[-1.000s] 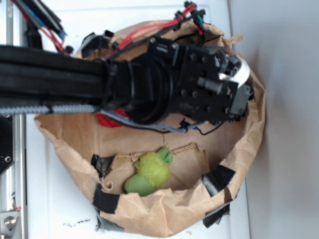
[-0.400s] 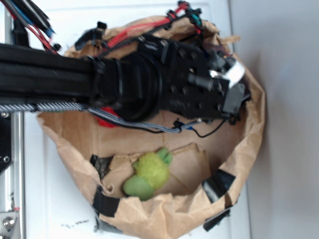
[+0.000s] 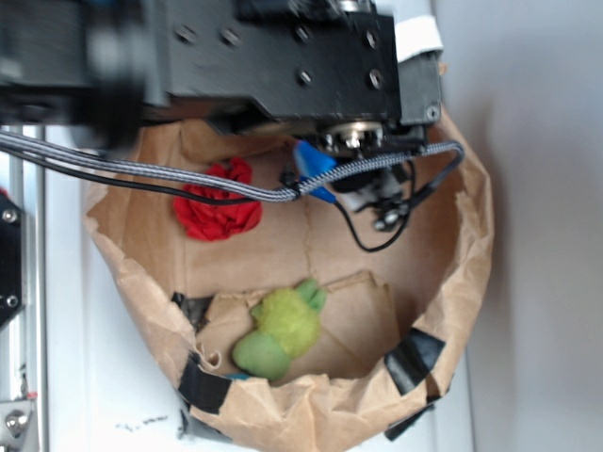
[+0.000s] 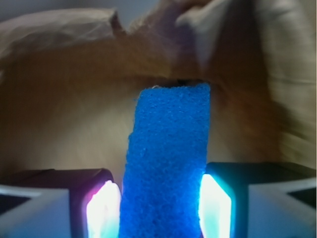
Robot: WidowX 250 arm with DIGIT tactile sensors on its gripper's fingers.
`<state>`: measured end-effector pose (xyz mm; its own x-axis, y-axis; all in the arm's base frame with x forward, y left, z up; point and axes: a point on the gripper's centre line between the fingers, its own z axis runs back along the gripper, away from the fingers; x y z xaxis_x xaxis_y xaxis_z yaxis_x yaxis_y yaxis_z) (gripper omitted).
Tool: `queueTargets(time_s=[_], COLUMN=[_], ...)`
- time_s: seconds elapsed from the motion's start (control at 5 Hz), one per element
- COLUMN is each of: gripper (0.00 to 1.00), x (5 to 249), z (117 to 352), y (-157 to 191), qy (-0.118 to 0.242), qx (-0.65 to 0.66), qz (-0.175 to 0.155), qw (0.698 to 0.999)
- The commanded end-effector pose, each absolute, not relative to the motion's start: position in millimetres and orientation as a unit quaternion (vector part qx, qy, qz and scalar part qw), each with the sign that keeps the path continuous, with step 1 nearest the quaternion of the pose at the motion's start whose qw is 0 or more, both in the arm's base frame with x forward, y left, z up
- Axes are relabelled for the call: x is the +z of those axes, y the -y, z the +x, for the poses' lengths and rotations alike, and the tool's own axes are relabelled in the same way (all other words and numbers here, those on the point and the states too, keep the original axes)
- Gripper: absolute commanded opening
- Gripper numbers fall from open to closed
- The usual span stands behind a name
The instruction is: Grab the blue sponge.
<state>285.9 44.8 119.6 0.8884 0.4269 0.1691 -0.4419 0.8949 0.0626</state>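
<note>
The blue sponge [image 4: 166, 148] stands lengthwise between the two lit pads of my gripper [image 4: 161, 201]. Both pads press its sides, so the gripper is shut on it. In the exterior view only a blue corner of the sponge [image 3: 313, 169] shows under the black gripper body [image 3: 353, 141], above the floor of the brown paper bag [image 3: 283, 245]. The fingers themselves are partly hidden there by the braided cable.
A red ruffled paper wad [image 3: 217, 202] lies at the bag's left. A fuzzy green plush toy [image 3: 280, 330] lies near the front wall. Crumpled bag walls with black tape patches [image 3: 415, 358] ring the space. Cables [image 3: 377, 221] hang below the wrist.
The arm has come up toward the camera and shifted to the top of the frame. This uncovers the red wad and the blue sponge corner under the gripper. The green toy stayed put.
</note>
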Motion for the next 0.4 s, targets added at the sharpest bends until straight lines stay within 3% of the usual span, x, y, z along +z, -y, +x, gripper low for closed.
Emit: queueTargets(time_s=[0.0, 0.2], gripper=[0.00, 0.00], x=[170.2, 173.6], z=[267.6, 250.7], y=[-44.8, -41.7], qy=[0.101, 0.124], qx=[0.142, 0.102], qz=[0.066, 0.045], qw=[0.982, 0.986])
